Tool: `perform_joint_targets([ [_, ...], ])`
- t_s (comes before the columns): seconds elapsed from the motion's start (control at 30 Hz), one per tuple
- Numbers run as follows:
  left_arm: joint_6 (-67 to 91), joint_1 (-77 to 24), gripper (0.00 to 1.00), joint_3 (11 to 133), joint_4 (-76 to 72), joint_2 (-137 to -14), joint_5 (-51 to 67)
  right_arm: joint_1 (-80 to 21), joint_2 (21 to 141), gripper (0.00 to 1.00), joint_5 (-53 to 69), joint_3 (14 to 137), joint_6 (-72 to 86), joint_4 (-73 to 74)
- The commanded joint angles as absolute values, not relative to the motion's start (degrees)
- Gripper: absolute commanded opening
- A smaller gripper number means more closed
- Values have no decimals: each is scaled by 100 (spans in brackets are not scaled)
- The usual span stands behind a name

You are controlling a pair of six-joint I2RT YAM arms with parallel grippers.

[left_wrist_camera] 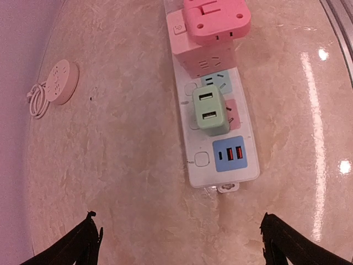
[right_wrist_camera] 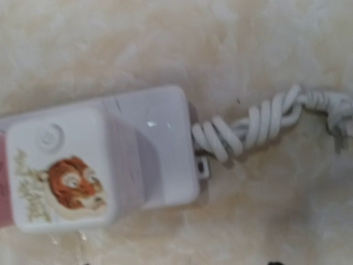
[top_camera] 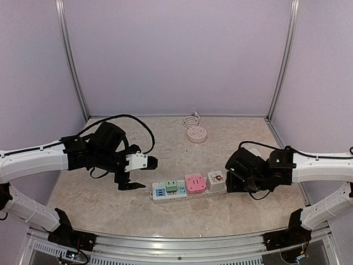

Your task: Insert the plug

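A white power strip [top_camera: 182,192] lies on the table between the arms. It carries a blue USB panel [left_wrist_camera: 229,154], a green plug [left_wrist_camera: 209,110], a pink cube plug [left_wrist_camera: 212,27] and a white cube plug with a tiger picture [right_wrist_camera: 55,171]. My left gripper [top_camera: 142,174] hovers just left of the strip's left end, wide open and empty; its fingers [left_wrist_camera: 83,243] show at the bottom corners of the left wrist view. My right gripper [top_camera: 228,178] sits at the strip's right end, close over the white plug, with only the fingertip ends at that view's bottom edge, wide apart.
A twisted white cord [right_wrist_camera: 259,124] leaves the strip's right end. A round pink socket [top_camera: 197,133] with a coiled white cord lies at the back middle; it also shows in the left wrist view [left_wrist_camera: 60,81]. Walls enclose the table on three sides.
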State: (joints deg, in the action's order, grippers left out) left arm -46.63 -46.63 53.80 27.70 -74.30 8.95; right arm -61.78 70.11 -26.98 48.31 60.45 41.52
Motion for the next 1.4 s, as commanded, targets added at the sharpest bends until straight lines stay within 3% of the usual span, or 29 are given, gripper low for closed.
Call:
perform_joint_targets([
  [0.0, -4572, -4860, 99, 5050, 2790, -7027, 960, -6461, 7445, 66, -2669, 5257, 6408, 4720],
  [0.07, -4436, -4836, 99, 4962, 2841, -6796, 849, -6592, 7701, 61, -2664, 5336, 6665, 4965],
  [0.13, -4168, -4691, 99, 4875, 2833, -6571, 744, -6709, 7897, 49, -2590, 5207, 6914, 4948],
  [0.23, -3436, -4297, 99, 4618, 2488, -6212, 563, -6835, 8094, 28, -2413, 4677, 7018, 3970],
  [0.3, -3106, -4074, 99, 4331, 2168, -5955, 384, -6861, 8249, 19, -2385, 4362, 6852, 2819],
  [0.37, -2862, -3912, 99, 4059, 1899, -5653, 295, -6852, 8524, 15, -2504, 4245, 6562, 1791],
  [0.53, -2280, -3432, 99, 3590, 1588, -4901, 440, -6792, 9418, 1, -3116, 4603, 6118, 1317],
  [0.8, -1897, -2509, 99, 2945, 1345, -3946, 685, -6487, 10889, 4, -2654, 5344, 5226, -206],
  [1.0, -1811, -2280, 99, 2672, 1308, -3519, 747, -5963, 12371, 6, -1738, 7319, 4248, -461],
  [1.13, -1891, -2218, 99, 2638, 1338, -3373, 670, -5721, 13245, 7, -1232, 8845, 3697, 131],
  [1.23, -1923, -2187, 99, 2641, 1371, -3308, 644, -5698, 13352, 12, -1053, 9297, 3349, 400],
  [1.37, -1949, -2171, 99, 2607, 1286, -3341, 737, -5696, 12643, 18, -769, 8702, 3129, 444],
])
